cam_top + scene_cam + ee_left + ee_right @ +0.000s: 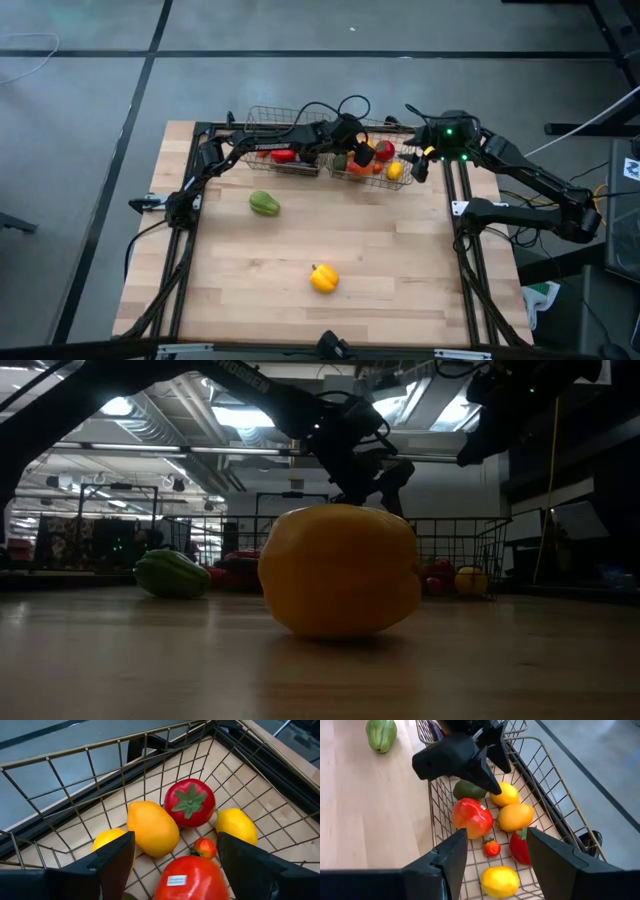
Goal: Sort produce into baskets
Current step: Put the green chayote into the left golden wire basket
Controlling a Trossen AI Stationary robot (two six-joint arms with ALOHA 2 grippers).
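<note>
Two peppers, green (264, 203) and yellow (324, 278), lie outside baskets (385, 183).

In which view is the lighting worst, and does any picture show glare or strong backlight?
Low view: strong backlight from bright ceiling lamps, so both arms are black silhouettes and the round yellow toy pepper looks dim. Left wrist view: evenly lit, a soft shine on the red toy tomato. High view: even light, with short shadows under the green toy pepper.
</note>
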